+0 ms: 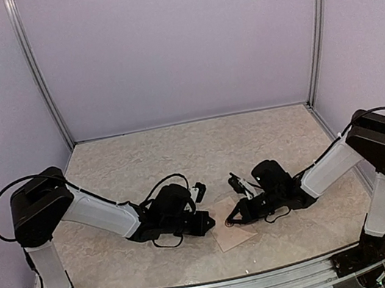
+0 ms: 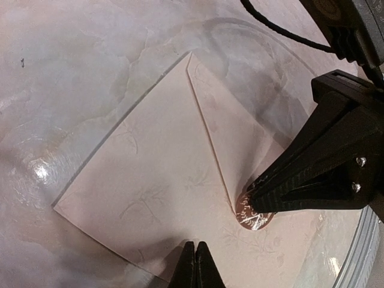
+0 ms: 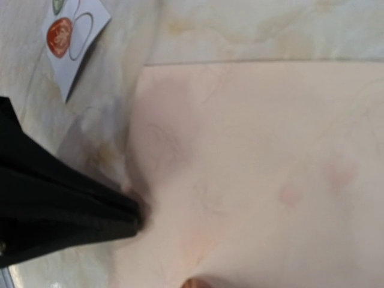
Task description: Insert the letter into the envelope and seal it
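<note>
So, the envelope (image 2: 150, 198) lay flat on the marbled table (image 2: 72, 72) with its flap folded down. The right gripper (image 2: 251, 201), jaws pressed together, sat tip-down on the round coppery sticker (image 2: 255, 221) at the flap's point. The left gripper (image 2: 195, 249) was squeezed together too, holding nothing, at the envelope's near edge.

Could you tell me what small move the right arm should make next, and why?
Probably press the shut right pincer down firmly on the round brown sticker: its tips sit on it at the point of the folded flap of the envelope, so the seal seems placed but maybe not stuck.
</note>
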Robot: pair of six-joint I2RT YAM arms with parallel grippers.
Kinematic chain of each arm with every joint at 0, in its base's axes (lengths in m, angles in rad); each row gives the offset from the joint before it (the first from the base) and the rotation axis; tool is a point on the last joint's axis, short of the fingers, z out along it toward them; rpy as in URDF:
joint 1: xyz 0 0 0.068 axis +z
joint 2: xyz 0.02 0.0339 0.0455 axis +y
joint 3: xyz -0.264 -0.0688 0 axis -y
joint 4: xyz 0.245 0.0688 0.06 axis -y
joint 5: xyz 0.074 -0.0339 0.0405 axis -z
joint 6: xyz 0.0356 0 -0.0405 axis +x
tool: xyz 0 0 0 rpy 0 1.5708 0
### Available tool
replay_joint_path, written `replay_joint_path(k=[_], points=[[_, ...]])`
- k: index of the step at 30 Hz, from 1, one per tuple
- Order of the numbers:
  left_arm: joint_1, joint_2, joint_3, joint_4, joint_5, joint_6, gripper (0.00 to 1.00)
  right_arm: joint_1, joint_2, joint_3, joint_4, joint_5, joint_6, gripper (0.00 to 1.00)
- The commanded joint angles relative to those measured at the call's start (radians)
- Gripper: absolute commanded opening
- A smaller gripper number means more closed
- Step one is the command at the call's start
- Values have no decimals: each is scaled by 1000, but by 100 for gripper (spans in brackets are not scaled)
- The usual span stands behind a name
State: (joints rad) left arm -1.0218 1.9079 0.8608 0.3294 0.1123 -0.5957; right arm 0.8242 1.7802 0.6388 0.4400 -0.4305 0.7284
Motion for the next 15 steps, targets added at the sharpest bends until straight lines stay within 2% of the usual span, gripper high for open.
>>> replay_joint_path(k=[1, 15], points=[[2, 22, 16, -19, -2, 13, 0, 0, 28, 17, 26, -4, 5, 0], [3, 19, 28, -30, -9, 12, 0, 19, 57, 47, -49, 40, -22, 0]])
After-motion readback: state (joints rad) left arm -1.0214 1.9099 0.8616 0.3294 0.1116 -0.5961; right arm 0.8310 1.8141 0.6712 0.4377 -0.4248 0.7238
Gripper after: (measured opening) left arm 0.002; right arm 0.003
